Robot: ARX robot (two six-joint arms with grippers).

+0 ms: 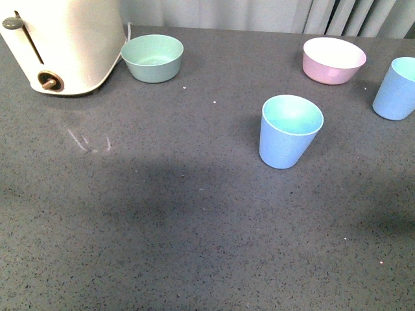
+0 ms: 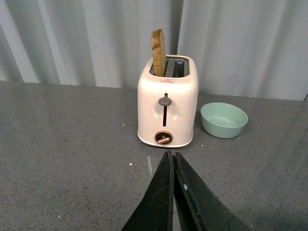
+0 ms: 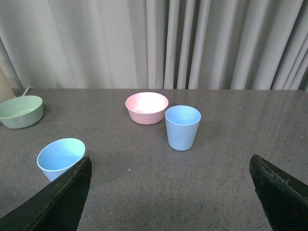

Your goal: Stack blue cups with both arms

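Currently | 2 blue cups (image 1: 290,133) (image 1: 395,89) | 2 bowls (image 1: 153,58) (image 1: 333,60) | 1 toaster (image 1: 65,45)

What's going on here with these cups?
Nothing is held yet. The central blue cup and the other blue cup, beside the pink bowl, stand upright and apart on the grey table. The left claw is shut and empty, facing the toaster; the right claw is open, facing both cups.
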